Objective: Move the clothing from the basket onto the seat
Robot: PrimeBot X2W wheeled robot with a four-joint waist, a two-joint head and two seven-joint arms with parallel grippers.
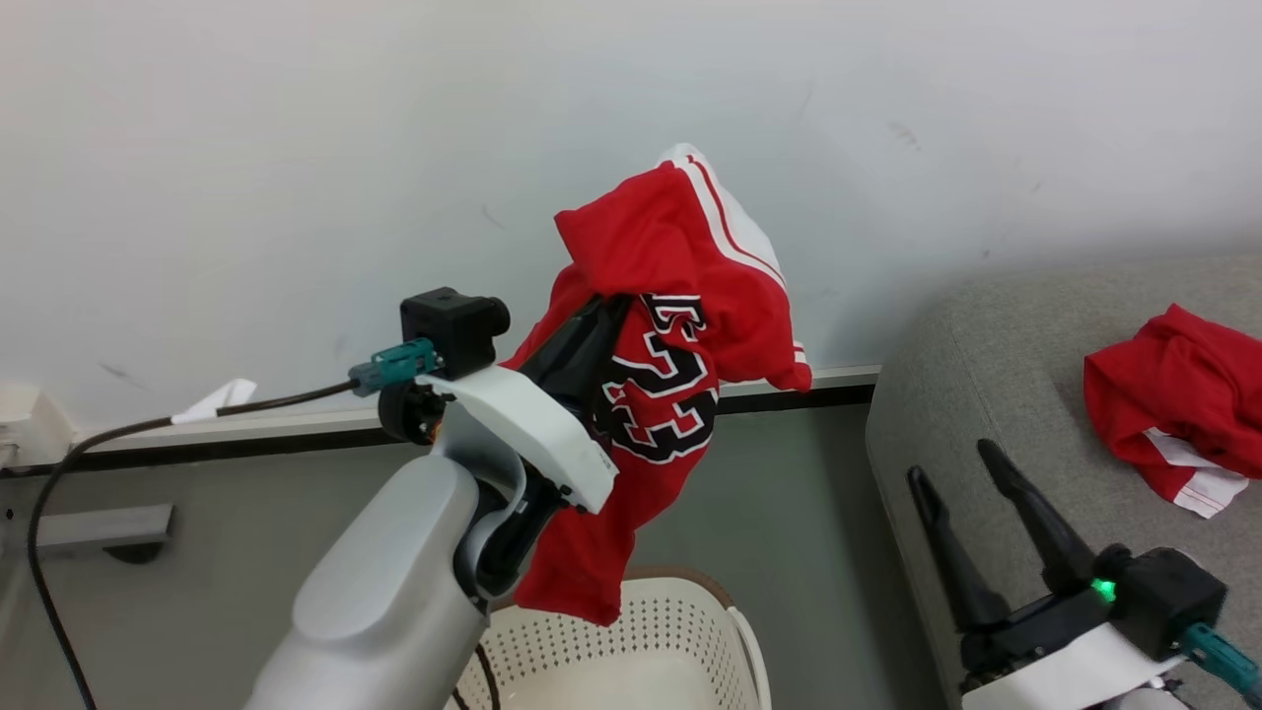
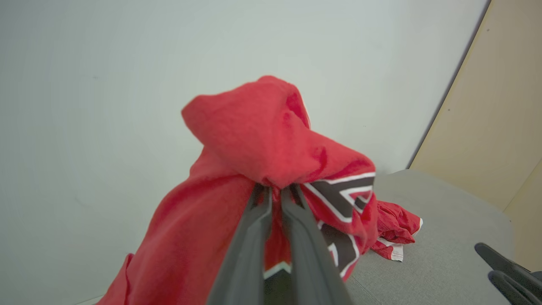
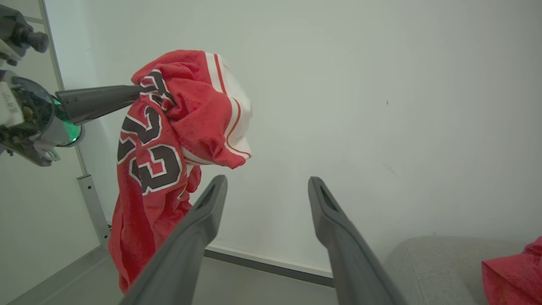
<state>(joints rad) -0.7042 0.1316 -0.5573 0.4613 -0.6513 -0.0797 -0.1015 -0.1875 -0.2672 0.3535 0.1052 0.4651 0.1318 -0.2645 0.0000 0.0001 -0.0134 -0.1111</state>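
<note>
A red jersey [image 1: 680, 286] with white stripes and black numbers hangs in the air above the cream basket [image 1: 690, 631], and my left gripper [image 1: 616, 301] is shut on a bunch of it. The left wrist view shows the two fingers pinched together into the red fabric [image 2: 254, 140]. Another red garment [image 1: 1173, 394] lies crumpled on the grey seat [image 1: 986, 394] to the right. My right gripper [image 1: 951, 463] stands open over the seat's front corner with nothing between its fingers. The right wrist view shows the hanging jersey [image 3: 169, 127] to the left of the open right gripper [image 3: 267, 182].
A pale wall [image 1: 296, 148] with a dark baseboard [image 1: 296, 434] runs behind the basket and seat. A black cable [image 1: 118, 434] trails left from my left wrist. A beige panel [image 2: 499, 106] stands beyond the seat. Grey floor lies between the basket and the seat.
</note>
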